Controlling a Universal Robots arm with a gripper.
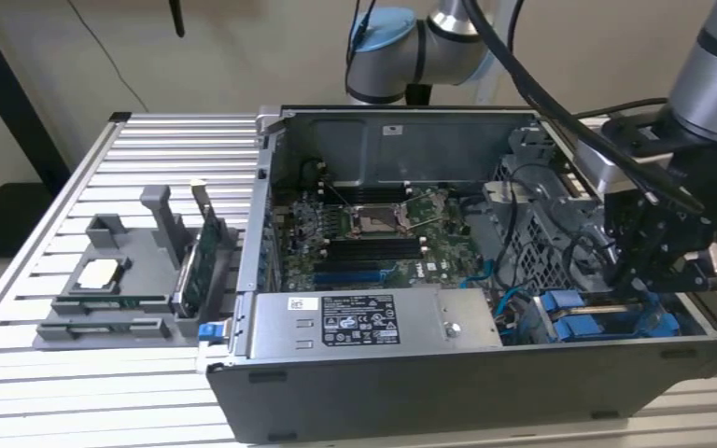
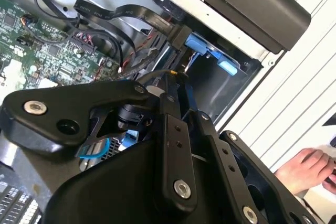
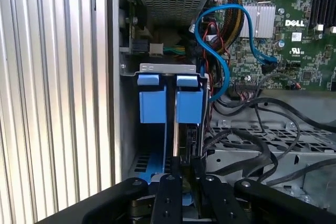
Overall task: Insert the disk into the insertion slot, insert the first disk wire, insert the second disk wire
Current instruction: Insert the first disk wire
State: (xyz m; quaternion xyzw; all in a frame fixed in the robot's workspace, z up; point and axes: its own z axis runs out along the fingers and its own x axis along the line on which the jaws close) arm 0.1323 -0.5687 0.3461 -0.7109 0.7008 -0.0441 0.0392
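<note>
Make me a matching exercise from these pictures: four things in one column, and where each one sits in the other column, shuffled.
1 gripper
2 grey metal box
3 grey parts holder
4 blue cable

A on the slatted table, outside the case
B over the blue drive frames
C looping at the green board's edge
D inside the case, along its near wall

Pairs: 1-B; 2-D; 3-A; 4-C

Blue-framed disk point(image 3: 189, 106) stands on edge, seated inside the dark grey insertion slot point(image 3: 128, 129) at the case corner.
</note>
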